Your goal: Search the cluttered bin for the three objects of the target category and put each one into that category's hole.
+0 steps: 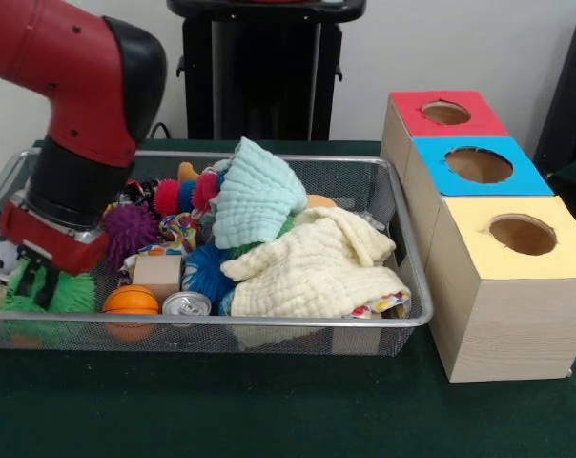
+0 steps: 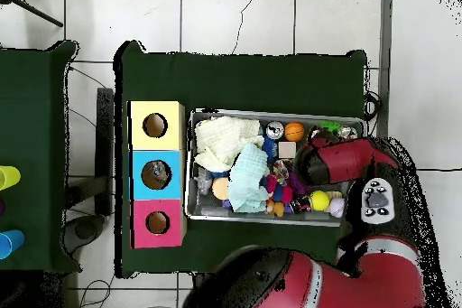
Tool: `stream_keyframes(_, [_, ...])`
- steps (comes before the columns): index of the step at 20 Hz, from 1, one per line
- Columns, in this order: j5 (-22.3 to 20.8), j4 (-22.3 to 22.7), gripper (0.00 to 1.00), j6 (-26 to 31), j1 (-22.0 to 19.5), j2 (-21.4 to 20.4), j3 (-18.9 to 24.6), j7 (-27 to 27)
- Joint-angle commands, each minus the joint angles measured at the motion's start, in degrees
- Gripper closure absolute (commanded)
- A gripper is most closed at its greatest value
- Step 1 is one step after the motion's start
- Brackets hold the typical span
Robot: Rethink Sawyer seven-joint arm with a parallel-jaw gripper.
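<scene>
Red-and-black arm (image 1: 73, 114) lowered into silver wire-mesh bin (image 1: 269, 336) on green tabletop (image 1: 221, 410); claw (image 1: 32, 284) at bin's left end, over fuzzy green toy (image 1: 69, 294); claw state cannot be told. Inside bin: pale yellow cloth (image 1: 317, 272), mint-green cloth (image 1: 255, 200), orange ball (image 1: 131, 301), silver can (image 1: 187, 305), purple spiky ball (image 1: 128, 229). Beside bin's right end, row of wooden boxes with holes: yellow-topped (image 1: 517, 239), blue-topped (image 1: 477, 167), red-topped (image 1: 445, 113). Target category unclear.

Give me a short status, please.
Hand low in the bin's end, state unclear. Nothing seen held. Two cloths cover much clutter.
</scene>
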Motion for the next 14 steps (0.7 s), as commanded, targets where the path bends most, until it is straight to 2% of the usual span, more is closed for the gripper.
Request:
stream_keyframes(1, [-1.23, 11.22, 0.0, 8.76, -7.31, 3.18, 13.27, -20.22])
stream_keyframes(4, [-1.7, 11.34, 0.0, 9.44, -8.17, 2.96, 14.56, -21.31])
stream_keyframes(7, [-3.08, 11.09, 0.0, 9.27, -7.51, 2.78, 14.17, -19.93])
stream_keyframes(10, [-4.78, 10.72, 0.0, 7.34, -4.3, 2.2, 10.76, -15.69])
stream_keyframes(14, [-4.83, 13.54, 0.0, 6.04, -6.64, 0.25, 14.0, -17.0])
